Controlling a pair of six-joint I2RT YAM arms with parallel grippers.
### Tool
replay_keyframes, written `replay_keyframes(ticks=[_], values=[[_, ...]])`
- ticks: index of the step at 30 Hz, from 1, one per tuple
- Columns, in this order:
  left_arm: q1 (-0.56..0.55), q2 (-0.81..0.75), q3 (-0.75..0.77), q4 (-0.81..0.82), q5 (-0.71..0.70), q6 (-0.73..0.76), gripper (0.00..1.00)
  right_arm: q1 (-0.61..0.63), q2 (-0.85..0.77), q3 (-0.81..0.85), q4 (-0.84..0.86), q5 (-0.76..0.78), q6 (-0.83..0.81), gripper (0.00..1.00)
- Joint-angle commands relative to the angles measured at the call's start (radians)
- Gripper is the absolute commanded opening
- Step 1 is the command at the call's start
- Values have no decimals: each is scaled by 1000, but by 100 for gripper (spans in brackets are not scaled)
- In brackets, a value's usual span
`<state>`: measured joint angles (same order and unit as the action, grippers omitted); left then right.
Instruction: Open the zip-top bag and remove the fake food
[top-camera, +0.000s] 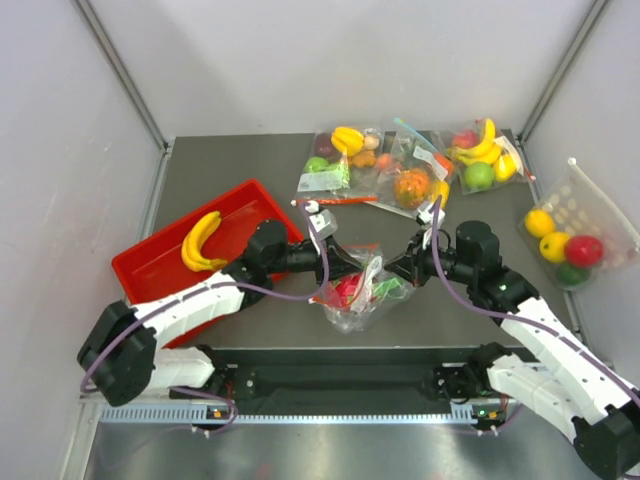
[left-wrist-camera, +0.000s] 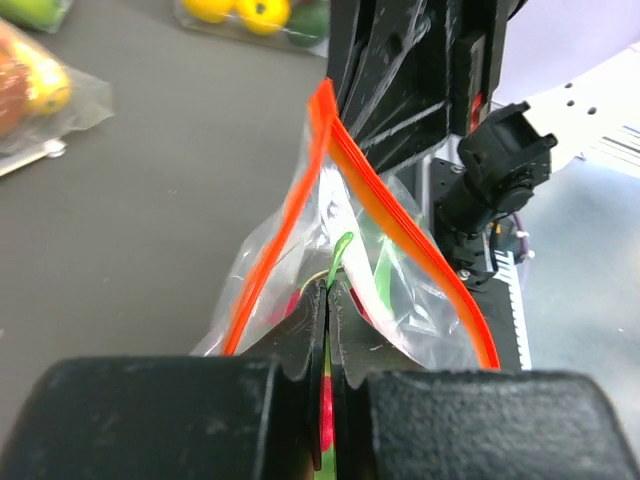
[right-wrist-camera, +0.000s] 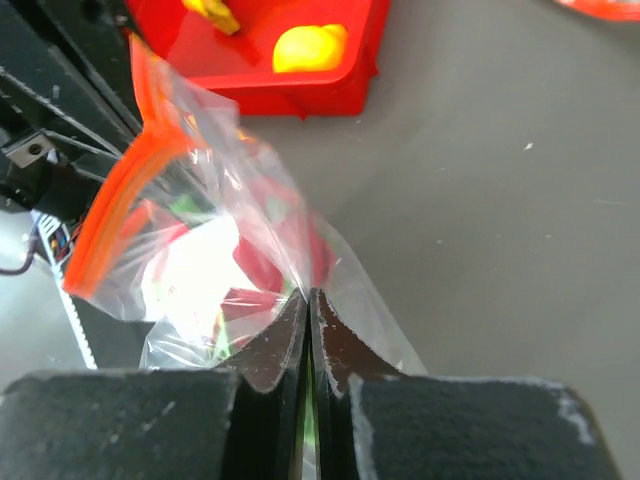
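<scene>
At left, the banana is lying in the tray. The left fingers are pinching shut on a green leaf tip in the mouth of the bag, which is sitting between both arms at the middle of the counter with the dragon fruit inside. The right fingers are clamping the bag's wall. Pulling apart evenly and gently should be drawing the fruit out.

The left fingers pinch the dragon fruit's green leaf in the clear zip-top bag, its red-orange zip strip parted above them.
</scene>
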<state>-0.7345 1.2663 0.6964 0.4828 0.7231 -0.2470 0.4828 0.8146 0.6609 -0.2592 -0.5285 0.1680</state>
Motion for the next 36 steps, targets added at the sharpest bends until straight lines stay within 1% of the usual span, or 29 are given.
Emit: replay_keyframes(ticks=[1, 4, 8, 12, 18, 21, 23, 24, 25, 26, 27, 28, 30, 31, 32, 34, 36], values=[[24, -132, -32, 25, -94, 41, 0, -4, -43, 9, -54, 139, -7, 0], [40, -208, -58, -13, -165, 66, 0, -18, -46, 14, -80, 186, 16, 0], [60, -257, -49, -143, -284, 110, 0, -29, -37, 13, -81, 197, 33, 0], [78, -291, -46, -197, -358, 118, 0, -29, -49, 11, -78, 217, 47, 0], [102, -346, -58, -225, -369, 127, 0, -39, -54, 6, -100, 239, 48, 0], [106, -375, -63, -242, -402, 130, 0, -43, -54, -6, -97, 243, 48, 0], [107, -380, -70, -227, -375, 118, 0, -46, -57, -14, -91, 230, 42, 0], [109, -374, -71, -216, -351, 112, 0, -46, -63, -17, -71, 187, 27, 0], [109, -366, -63, -208, -297, 107, 0, -47, -75, -24, -51, 156, 19, 4], [110, -357, -52, -210, -274, 94, 0, -46, -106, -35, -34, 97, 18, 12], [110, -334, -41, -216, -245, 89, 0, -44, -124, -40, 3, 64, 19, 25], [112, -323, -13, -233, -211, 84, 0, -46, -155, -46, 18, 27, 22, 53], [115, -297, 12, -236, -128, 54, 0, -46, -176, -44, 34, -33, 24, 69], [115, -289, 35, -234, -101, 40, 0, -44, -192, -41, 37, -36, 22, 76], [116, -285, 46, -233, -55, 17, 0, -44, -199, -43, 38, -33, 19, 77], [118, -275, 83, -243, -25, -1, 0, -44, -215, -46, 54, -48, 22, 80], [121, -278, 109, -280, 7, -18, 0, -44, -233, -53, 70, -116, 31, 82]])
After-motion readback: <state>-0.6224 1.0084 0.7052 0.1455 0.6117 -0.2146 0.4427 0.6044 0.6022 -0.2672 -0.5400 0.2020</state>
